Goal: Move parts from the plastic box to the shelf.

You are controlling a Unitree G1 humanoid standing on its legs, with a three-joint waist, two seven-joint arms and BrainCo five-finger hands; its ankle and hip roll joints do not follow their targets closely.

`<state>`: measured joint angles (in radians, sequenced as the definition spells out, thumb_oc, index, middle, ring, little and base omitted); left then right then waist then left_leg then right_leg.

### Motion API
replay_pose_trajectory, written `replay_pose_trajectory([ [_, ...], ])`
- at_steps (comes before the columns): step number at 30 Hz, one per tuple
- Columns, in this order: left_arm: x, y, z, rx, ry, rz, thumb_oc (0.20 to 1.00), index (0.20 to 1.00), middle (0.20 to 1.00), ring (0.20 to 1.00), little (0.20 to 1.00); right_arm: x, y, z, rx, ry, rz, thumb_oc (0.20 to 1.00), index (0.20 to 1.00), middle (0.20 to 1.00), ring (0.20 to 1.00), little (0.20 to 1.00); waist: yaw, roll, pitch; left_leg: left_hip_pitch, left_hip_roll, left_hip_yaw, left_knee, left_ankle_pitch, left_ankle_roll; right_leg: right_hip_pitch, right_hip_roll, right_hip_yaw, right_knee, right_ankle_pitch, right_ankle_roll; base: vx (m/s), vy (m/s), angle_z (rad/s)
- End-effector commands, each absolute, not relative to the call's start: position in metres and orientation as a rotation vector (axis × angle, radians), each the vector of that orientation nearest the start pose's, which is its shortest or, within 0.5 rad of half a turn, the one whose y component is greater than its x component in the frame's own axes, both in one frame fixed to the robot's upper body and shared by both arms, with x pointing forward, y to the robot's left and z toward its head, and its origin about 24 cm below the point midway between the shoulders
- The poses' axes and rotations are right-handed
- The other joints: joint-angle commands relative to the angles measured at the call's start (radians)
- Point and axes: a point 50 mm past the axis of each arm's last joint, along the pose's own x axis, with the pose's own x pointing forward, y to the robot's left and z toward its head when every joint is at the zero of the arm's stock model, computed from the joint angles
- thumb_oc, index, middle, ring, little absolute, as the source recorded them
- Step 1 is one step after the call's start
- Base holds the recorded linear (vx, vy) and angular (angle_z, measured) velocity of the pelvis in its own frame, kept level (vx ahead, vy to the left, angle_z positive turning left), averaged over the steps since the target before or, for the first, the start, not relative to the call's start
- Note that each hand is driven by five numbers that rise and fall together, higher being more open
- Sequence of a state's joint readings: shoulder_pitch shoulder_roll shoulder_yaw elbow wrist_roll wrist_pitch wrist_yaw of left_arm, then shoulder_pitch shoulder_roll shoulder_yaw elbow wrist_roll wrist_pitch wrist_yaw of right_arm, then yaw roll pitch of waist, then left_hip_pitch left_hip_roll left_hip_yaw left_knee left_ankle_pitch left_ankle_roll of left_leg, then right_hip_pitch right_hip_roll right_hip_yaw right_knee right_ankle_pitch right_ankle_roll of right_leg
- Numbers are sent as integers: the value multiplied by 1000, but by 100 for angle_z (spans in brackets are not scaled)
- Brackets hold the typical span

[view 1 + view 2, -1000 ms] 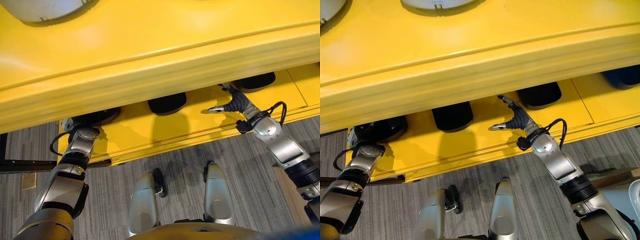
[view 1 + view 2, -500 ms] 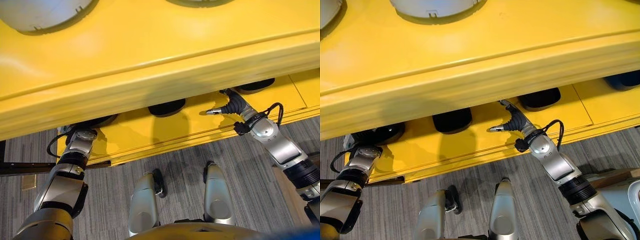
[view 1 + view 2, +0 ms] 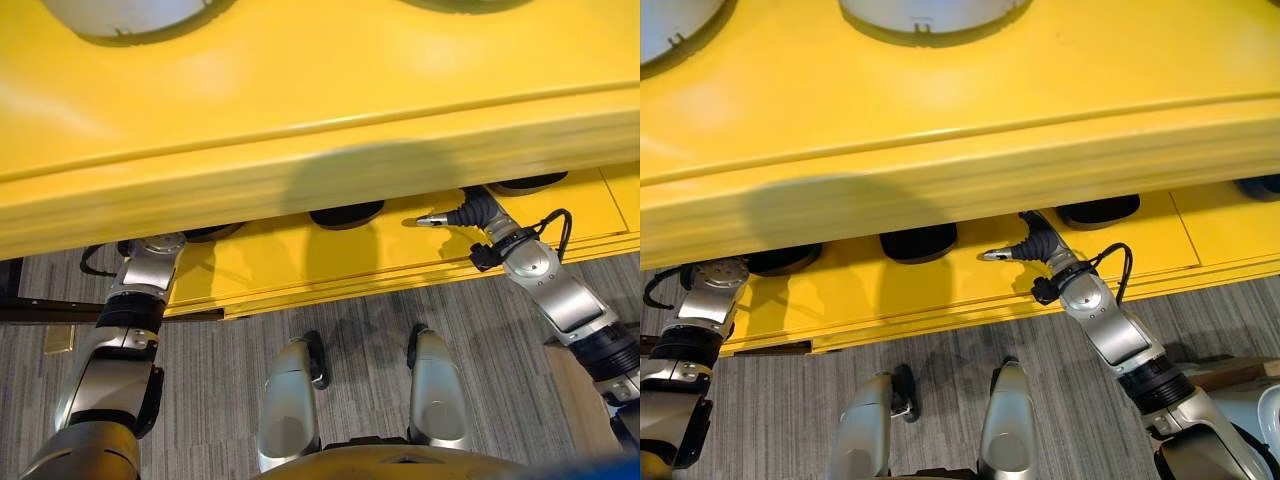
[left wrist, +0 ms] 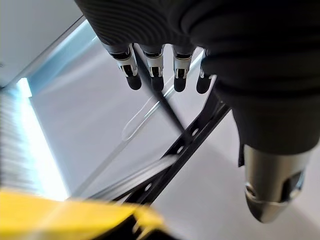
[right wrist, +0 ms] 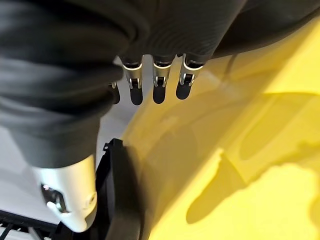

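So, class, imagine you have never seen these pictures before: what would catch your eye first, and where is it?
The big yellow shelf spans the head views, its upper board overhanging a lower one. Black round parts sit in a row on the lower board, and pale round parts rest on top. The right hand reaches in over the lower board with its fingers straight, holding nothing.

Left hand (image 4: 165, 30) under dark ribbed cover, silver dark-tipped fingers (image 4: 132, 70) in a row, straight and holding nothing, thumb (image 4: 270, 185) apart. Past them a pale grey surface (image 4: 90, 115), a black perforated bar (image 4: 190, 140) running slantwise, a yellow edge (image 4: 65, 220) blurred in one corner.
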<state>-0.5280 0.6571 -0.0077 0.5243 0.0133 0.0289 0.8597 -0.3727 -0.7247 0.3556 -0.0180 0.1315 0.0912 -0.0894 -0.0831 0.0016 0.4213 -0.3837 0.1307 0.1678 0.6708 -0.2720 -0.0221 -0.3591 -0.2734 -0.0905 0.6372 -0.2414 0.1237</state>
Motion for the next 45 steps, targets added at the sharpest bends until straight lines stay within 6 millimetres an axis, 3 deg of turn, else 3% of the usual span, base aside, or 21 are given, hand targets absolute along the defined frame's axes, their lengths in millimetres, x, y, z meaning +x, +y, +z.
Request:
replay_pose_trajectory([
  [1, 304, 333, 186, 669, -450, 1032, 1000, 1000, 1000, 1000, 1000, 299, -186, 156, -620, -324, 169, 1000, 1000, 1000, 1000, 1000, 26, -14, -50, 84, -58, 23, -97, -15, 49, 35, 49, 6, 1, 2, -41, 23, -48, 7],
  [4, 302, 323, 202, 653, -529, 979, 1000, 1000, 1000, 1000, 1000, 297, -189, 154, -616, -325, 155, 1000, 1000, 1000, 1000, 1000, 31, -16, -51, 82, -60, 17, -101, -15, 48, 38, 51, 3, -4, 1, -39, 16, -45, 5],
  [6, 298, 309, 201, 632, -551, 894, 1000, 1000, 1000, 1000, 1000, 293, -190, 150, -598, -323, 162, 1000, 1000, 1000, 1000, 1000, 40, -20, -55, 95, -69, 8, -116, -13, 50, 54, 54, 1, -27, 9, -33, 33, -73, 2],
  [8, 287, 287, 183, 609, -547, 761, 1000, 1000, 1000, 1000, 1000, 282, -187, 136, -561, -297, 188, 1000, 1000, 1000, 1000, 1000, 56, -28, -73, 121, -74, 3, -174, 33, 48, 88, 53, -14, -104, 55, -22, 87, -136, 2],
  [12, 278, 272, 167, 589, -522, 633, 1000, 1000, 1000, 1000, 1000, 274, -187, 127, -528, -277, 189, 1000, 1000, 1000, 1000, 1000, 71, -38, -84, 143, -68, -11, -213, 53, 34, 130, 52, -26, -165, 74, -7, 95, -104, 3],
  [15, 258, 259, 149, 507, -483, 478, 1000, 1000, 1000, 1000, 1000, 264, -189, 120, -492, -254, 187, 1000, 1000, 1000, 1000, 1000, 87, -48, -104, 176, -50, -22, -270, 79, 15, 191, 57, -46, -252, 96, 3, 106, -117, 5],
  [19, 234, 254, 127, 368, -391, 350, 1000, 1000, 1000, 1000, 1000, 254, -193, 113, -452, -225, 177, 1000, 1000, 1000, 1000, 1000, 108, -52, -130, 231, -31, -29, -360, 116, -8, 264, 64, -70, -355, 126, 14, 120, -104, 7],
  [23, 212, 249, 99, 159, -250, 134, 1000, 1000, 1000, 1000, 1000, 243, -200, 103, -392, -173, 193, 1000, 1000, 1000, 1000, 1000, 123, -49, -169, 297, 10, -35, -490, 196, -47, 324, 69, -90, -456, 172, 27, 96, -23, 12],
  [28, 202, 244, 92, 54, -225, 9, 1000, 1000, 1000, 1000, 1000, 235, -212, 101, -376, -142, 199, 1000, 1000, 1000, 1000, 1000, 120, -47, -205, 326, 33, -24, -546, 227, -66, 353, 57, -112, -521, 209, 41, 52, 103, 5],
  [31, 202, 242, 93, 45, -235, -15, 1000, 1000, 1000, 1000, 1000, 234, -214, 101, -364, -139, 189, 1000, 1000, 1000, 1000, 1000, 119, -47, -207, 329, 29, -18, -545, 223, -66, 359, 50, -118, -533, 217, 48, -9, 123, 2],
  [35, 210, 234, 101, 85, -294, -91, 1000, 1000, 1000, 1000, 1000, 235, -215, 101, -344, -148, 130, 1000, 1000, 1000, 1000, 1000, 109, -62, -197, 322, -16, 5, -507, 180, -36, 356, -1, -112, -559, 278, 93, -85, 217, -1],
  [37, 212, 231, 106, 91, -314, -141, 1000, 1000, 1000, 1000, 1000, 233, -215, 98, -331, -148, 106, 1000, 1000, 1000, 1000, 1000, 108, -69, -188, 320, -33, 6, -490, 158, -22, 358, -34, -109, -577, 324, 108, -66, 149, 0],
  [39, 214, 227, 107, 150, -323, -179, 1000, 1000, 1000, 1000, 1000, 230, -214, 89, -317, -125, 78, 1000, 1000, 1000, 1000, 1000, 105, -74, -190, 327, -64, 4, -508, 146, 0, 355, -72, -103, -626, 410, 124, -36, 162, 2],
  [42, 211, 227, 102, 143, -293, -198, 1000, 1000, 1000, 1000, 1000, 229, -207, 79, -288, -118, 98, 1000, 1000, 1000, 1000, 1000, 110, -79, -197, 354, -72, 13, -576, 157, 13, 303, -73, -112, -608, 473, 133, -64, 96, -21],
  [44, 207, 229, 97, 181, -282, -179, 1000, 1000, 1000, 1000, 1000, 228, -200, 76, -271, -126, 131, 1000, 1000, 1000, 1000, 1000, 106, -73, -201, 366, -58, 5, -622, 182, 22, 270, -19, -82, -505, 413, 120, -103, 34, -56],
  [45, 205, 230, 95, 193, -267, -175, 1000, 1000, 1000, 1000, 1000, 223, -198, 75, -258, -121, 145, 1000, 1000, 1000, 1000, 1000, 103, -77, -214, 359, -53, -16, -640, 195, 39, 281, 74, -56, -402, 298, 96, -49, -7, -50],
])
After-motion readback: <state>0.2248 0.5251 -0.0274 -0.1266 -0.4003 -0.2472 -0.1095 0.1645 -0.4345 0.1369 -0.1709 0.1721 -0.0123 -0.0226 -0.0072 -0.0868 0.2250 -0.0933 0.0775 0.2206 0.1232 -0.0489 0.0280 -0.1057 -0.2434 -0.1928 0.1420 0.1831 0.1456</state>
